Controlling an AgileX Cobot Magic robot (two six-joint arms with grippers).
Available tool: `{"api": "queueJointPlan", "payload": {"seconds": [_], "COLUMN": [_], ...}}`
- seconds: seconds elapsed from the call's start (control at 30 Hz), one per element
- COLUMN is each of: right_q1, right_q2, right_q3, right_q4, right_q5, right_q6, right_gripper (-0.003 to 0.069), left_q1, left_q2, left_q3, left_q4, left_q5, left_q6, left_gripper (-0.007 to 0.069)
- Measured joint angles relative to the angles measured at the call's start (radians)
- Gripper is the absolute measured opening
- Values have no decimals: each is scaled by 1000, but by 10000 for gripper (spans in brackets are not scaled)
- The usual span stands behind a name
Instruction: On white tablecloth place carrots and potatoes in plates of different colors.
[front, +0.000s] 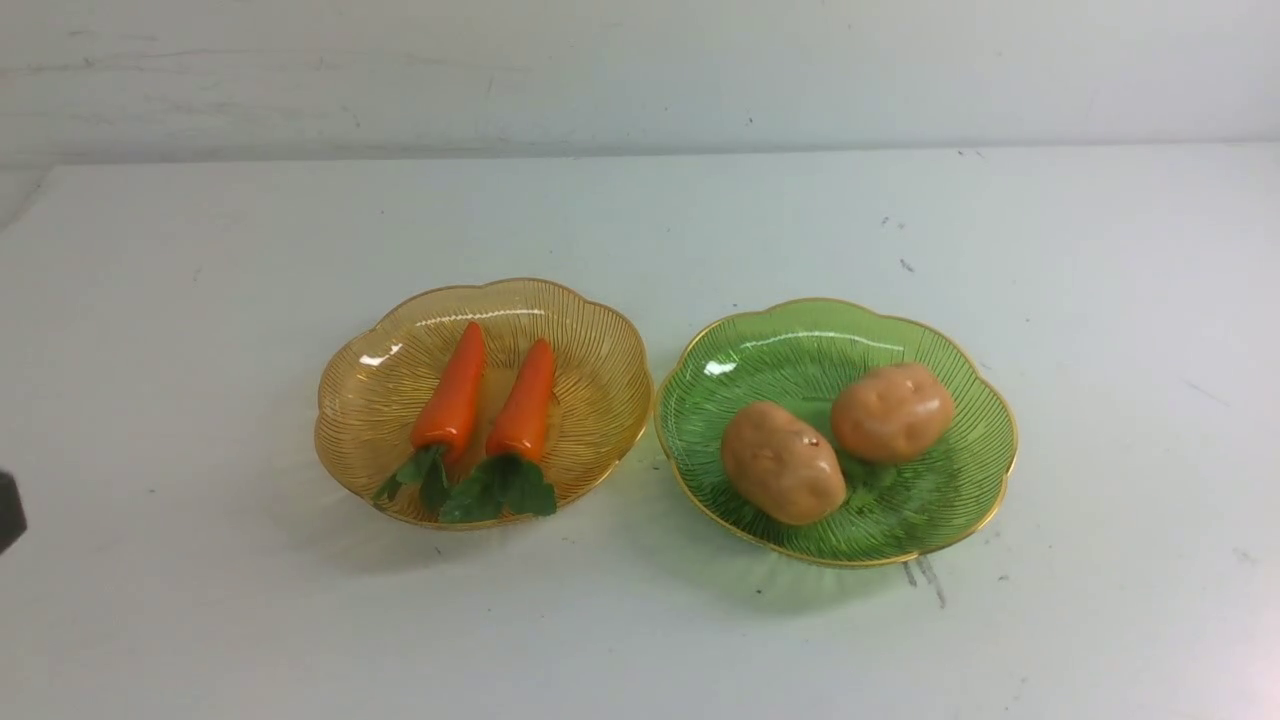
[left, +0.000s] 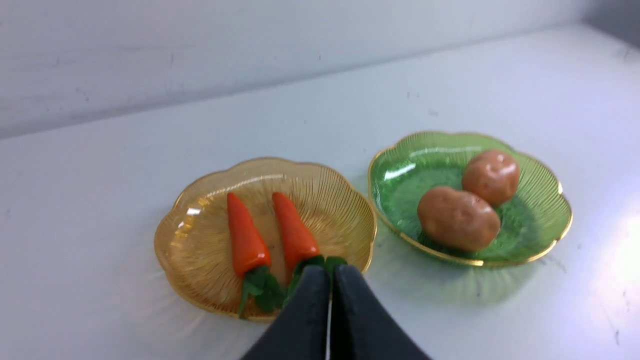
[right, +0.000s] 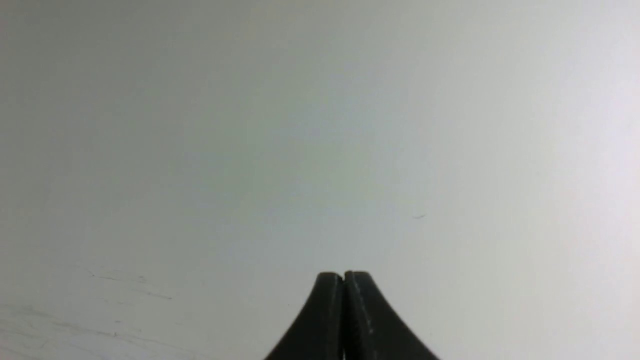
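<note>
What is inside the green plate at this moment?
Two potatoes lie in the green plate, one nearer the front and one behind it, touching or nearly so. The ribbed bottom directly under them is covered.

I get even, soft overhead light, with faint shadows under both plates (front: 380, 400) and white glare streaks on their far ribs. The table (left: 620, 250) blows out at one edge. The right wrist view is hazy, nearly featureless.

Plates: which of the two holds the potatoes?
The green ribbed plastic plate, on the robot's right, holds both tan-brown potatoes. The amber-yellow ribbed plate beside it holds the two orange carrots.
</note>
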Motion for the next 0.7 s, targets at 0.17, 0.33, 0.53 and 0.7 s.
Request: {"api": "queueJointPlan", "payload": {"seconds": [0.17, 0.33, 0.53, 0.7], "right_q1": [0, 0, -1, -1], "right_q2": [0, 0, 0, 0], "right_q3": [4, 6, 6, 6], "right_q4": [-33, -43, -43, -43], "right_q5": [-2, -3, -5, -5], "right_q6": [0, 0, 0, 0], "right_gripper": [-15, -15, -15, -15], "left_q1": [0, 0, 0, 0], "left_q2": [-59, -59, -59, -59], "left_q3": [87, 95, 96, 96], "left_q4": [2, 2, 2, 2], "left_q5": [-72, -99, -100, -100], "left_q6": [-17, -18, -24, -24], "left_gripper": [-3, -3, -3, -3]}}
